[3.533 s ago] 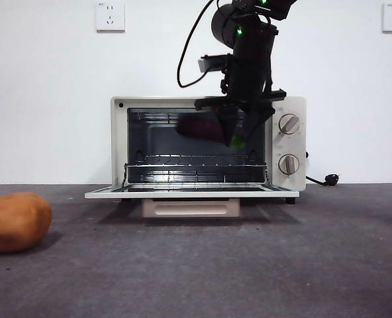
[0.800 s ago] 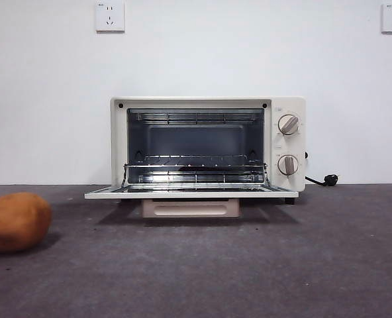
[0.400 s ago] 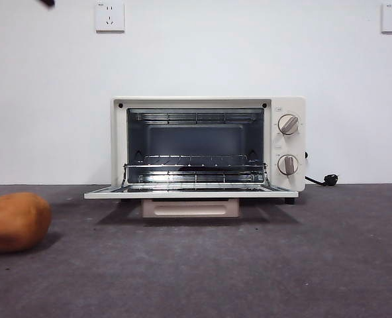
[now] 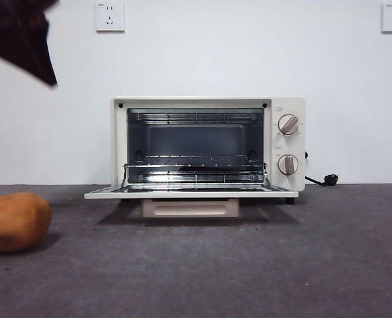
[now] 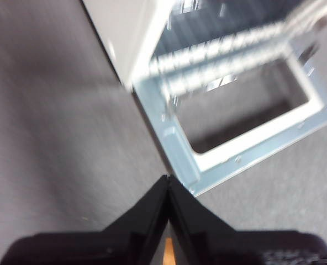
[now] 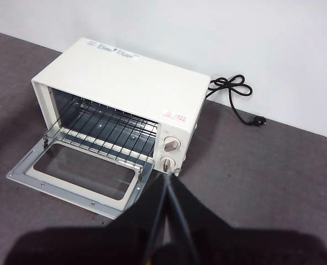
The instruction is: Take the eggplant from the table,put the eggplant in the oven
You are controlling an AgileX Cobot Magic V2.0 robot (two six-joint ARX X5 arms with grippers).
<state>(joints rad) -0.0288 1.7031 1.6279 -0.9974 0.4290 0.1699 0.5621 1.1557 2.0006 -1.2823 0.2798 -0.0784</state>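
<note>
The oven [image 4: 208,146] stood open on the table [image 4: 262,265]; I couldn't see the eggplant or read its labels. Left gripper [image 5: 168,179] and right gripper [image 6: 168,175] were both closed, empty.

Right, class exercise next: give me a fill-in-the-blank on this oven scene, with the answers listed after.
1. The oven has its door hanging ___.
2. On its front panel sit ___ round knobs.
3. The orange-brown potato rests directly on the grey ___, well clear of the oven.
4. The left gripper and the right gripper both have their jaws ___.

Missing words: open; two; table; shut.
</note>
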